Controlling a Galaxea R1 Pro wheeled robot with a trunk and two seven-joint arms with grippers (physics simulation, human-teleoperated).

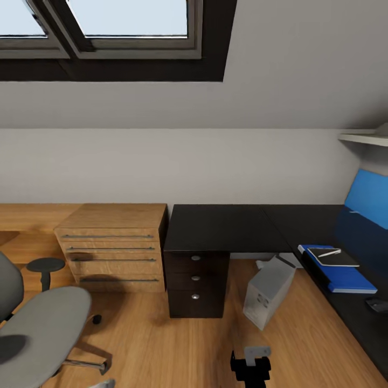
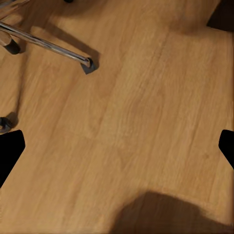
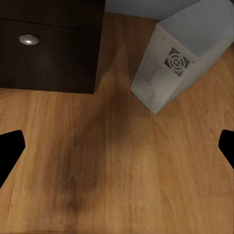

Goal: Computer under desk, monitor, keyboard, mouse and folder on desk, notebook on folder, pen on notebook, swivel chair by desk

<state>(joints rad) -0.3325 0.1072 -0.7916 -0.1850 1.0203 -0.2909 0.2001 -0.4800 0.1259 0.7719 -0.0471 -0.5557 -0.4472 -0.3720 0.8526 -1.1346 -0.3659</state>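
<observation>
The folder (image 1: 345, 272), thick and bright blue with white page edges, is lying flat on the glossy black desk (image 1: 226, 229) at its right wing; the notebook (image 1: 333, 257), a thin dark rectangle, is sitting on top of it, and the pen (image 1: 329, 252), a pale sliver, is lying across the notebook; a small dark object at the desk's near edge is too cropped to name. The computer (image 1: 268, 293), a pale grey box, is standing on the floor (image 1: 161, 345) under the desk, just beside the dark drawer unit (image 1: 195, 283) with round knobs. The chair (image 1: 37, 328), grey-cushioned, is sitting well apart from the desk at the left, before the oak drawers (image 1: 113, 248) with bar handles.

The right wrist view is giving what the head view is not: the computer's (image 3: 183, 61) narrow face with a round vent and a label, beside one silver knob (image 3: 28, 39); the left wrist view is showing the chair's chrome leg (image 2: 46, 44) on wood planks. The right gripper (image 3: 117, 151) is hanging over bare floor with fingers (image 3: 9, 148) spread wide; the left gripper (image 2: 117, 151) likewise, its fingers (image 2: 9, 148) wide apart and holding nothing.
</observation>
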